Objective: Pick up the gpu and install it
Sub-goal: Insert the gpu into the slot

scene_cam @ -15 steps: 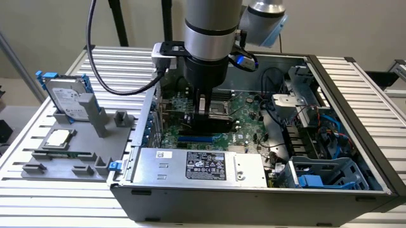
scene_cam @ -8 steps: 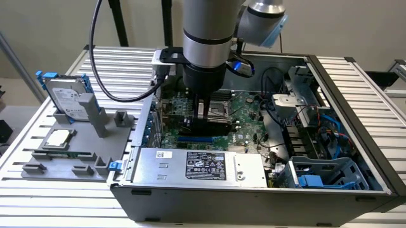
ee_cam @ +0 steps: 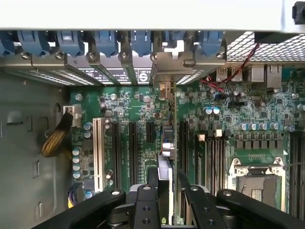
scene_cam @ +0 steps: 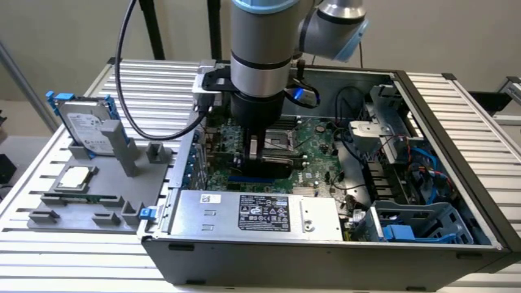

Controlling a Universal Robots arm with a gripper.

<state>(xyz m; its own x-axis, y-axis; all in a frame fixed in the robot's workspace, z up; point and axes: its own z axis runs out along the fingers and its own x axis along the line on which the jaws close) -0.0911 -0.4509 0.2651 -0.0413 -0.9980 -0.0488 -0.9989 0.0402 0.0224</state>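
The gripper (scene_cam: 269, 160) is lowered into the open computer case (scene_cam: 440, 244) at the centre of the exterior frame, just above the green motherboard (scene_cam: 313, 137), its black fingers (ee_cam: 145, 210) clamped on the gpu (ee_cam: 166, 183), which is held edge-on and upright between them over the expansion slots (ee_cam: 133, 145) at lower centre of the wrist frame. At the exterior view's left, a grey parts tray (scene_cam: 97, 198) holds a silver hard drive (scene_cam: 88, 128) with blue side rails standing upright, a processor chip (scene_cam: 73, 178) lying flat, and a narrow green memory stick (scene_cam: 82, 199).
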